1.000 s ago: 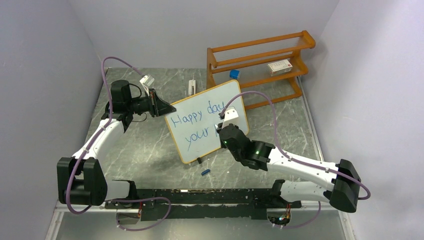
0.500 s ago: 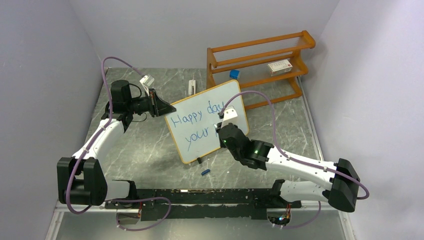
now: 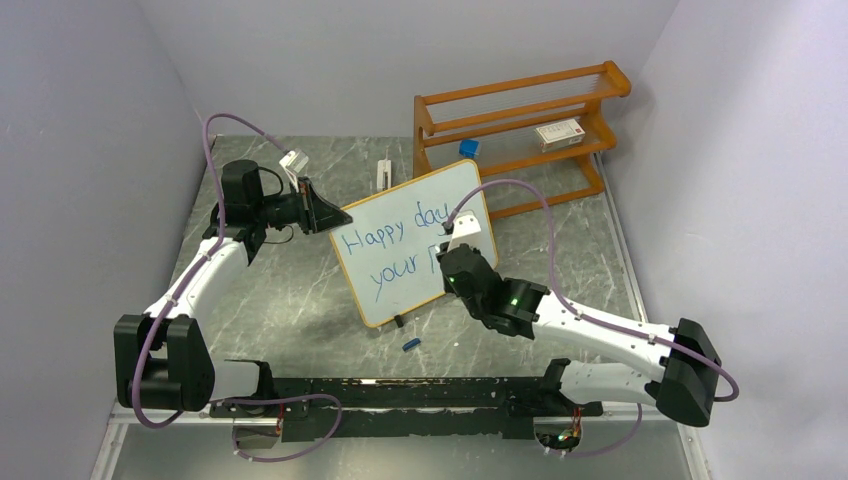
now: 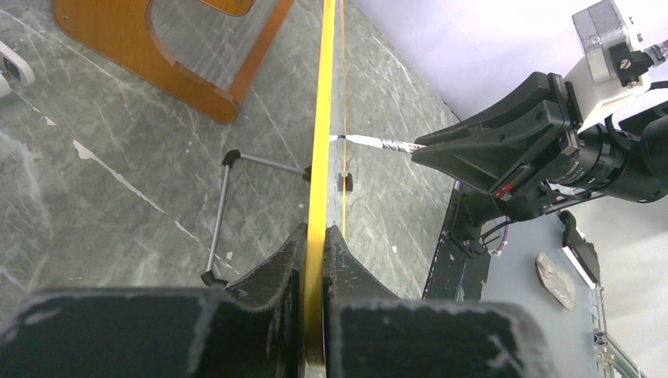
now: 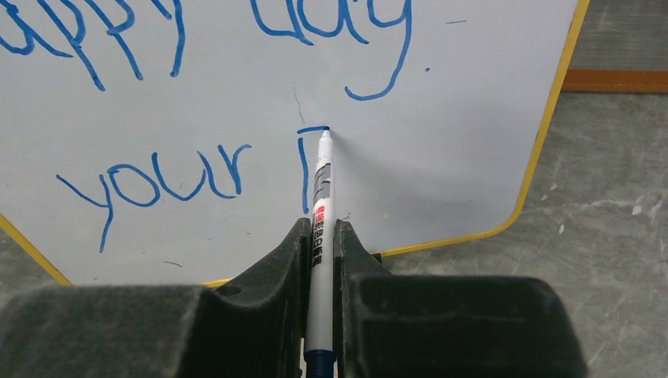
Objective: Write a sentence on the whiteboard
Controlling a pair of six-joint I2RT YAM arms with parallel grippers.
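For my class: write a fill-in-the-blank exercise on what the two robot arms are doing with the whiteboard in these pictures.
1. The left gripper is shut on the frame of the ____.
2. The right gripper is shut on a ____, its tip against the white surface.
3. The writing is ____ in colour.
4. Its second line begins with the word ____.
Missing words: whiteboard; marker; blue; your.

Blue handwritten sentence: top line cropped by right wrist view's upper edge; second line's end hidden behind right arm overhead.
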